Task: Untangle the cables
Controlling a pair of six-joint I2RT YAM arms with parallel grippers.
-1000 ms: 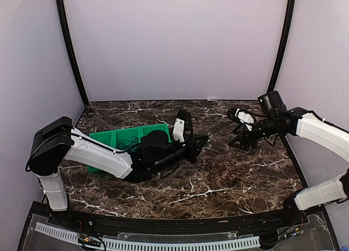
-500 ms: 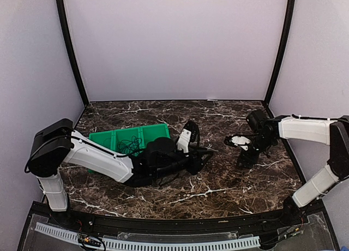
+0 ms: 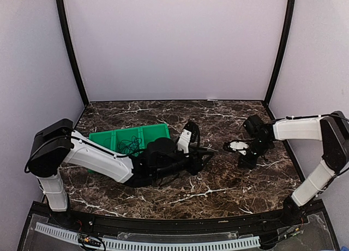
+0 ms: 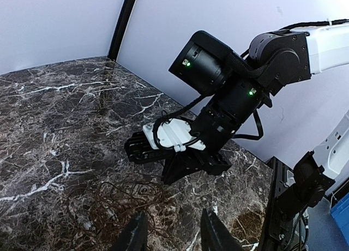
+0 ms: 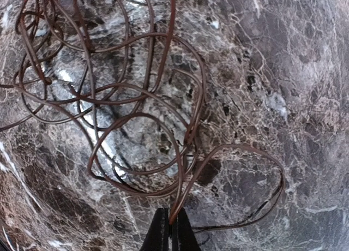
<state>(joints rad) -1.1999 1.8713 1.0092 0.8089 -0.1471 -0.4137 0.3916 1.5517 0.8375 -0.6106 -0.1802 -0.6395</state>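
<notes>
Since my right fingers are clamped on one strand of the brown cable, its knot bunched upper left on the counter, yanking could tighten it; left fingers are released.

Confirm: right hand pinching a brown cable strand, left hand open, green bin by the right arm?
No. The green bin sits by the left arm, not the right; the top external view shows it. The rest holds: right hand pinching a brown cable strand, left hand open.
</notes>
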